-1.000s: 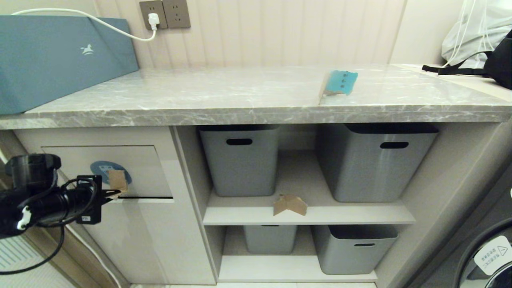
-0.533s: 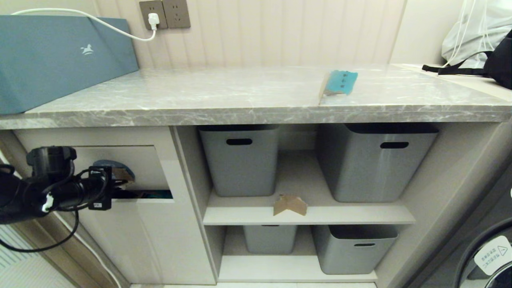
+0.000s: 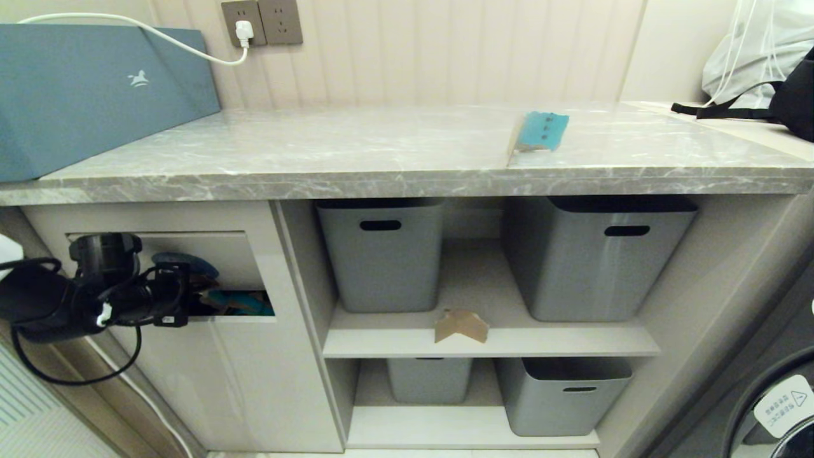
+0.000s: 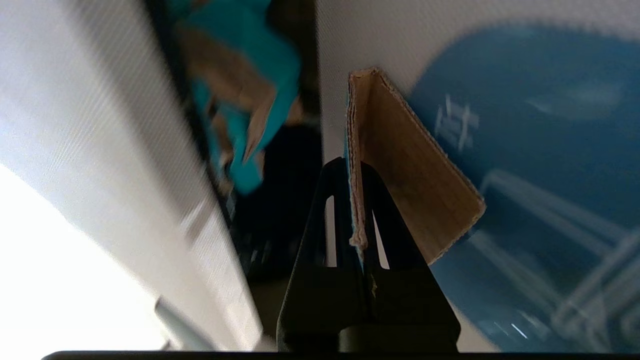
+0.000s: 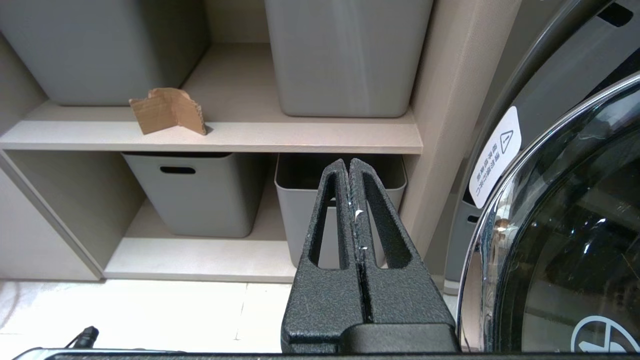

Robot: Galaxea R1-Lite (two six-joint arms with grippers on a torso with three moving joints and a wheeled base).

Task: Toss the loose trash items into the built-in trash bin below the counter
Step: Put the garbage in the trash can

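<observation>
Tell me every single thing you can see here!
counter: one, grey marble, across the top
big box: one, teal, counter's left end
teal scrap: one, on the counter
brown scrap: one, middle shelf
held scrap: one, brown, at the bin flap
trash bin: one, beige, flap pushed in
baskets: four, grey, on shelves
sockets: two, brown, wall, white plug in one
bags: white and black, far right
washing machine: one, dark, right
left gripper: black, jaws shut on held scrap
right gripper: black, jaws shut, empty
</observation>
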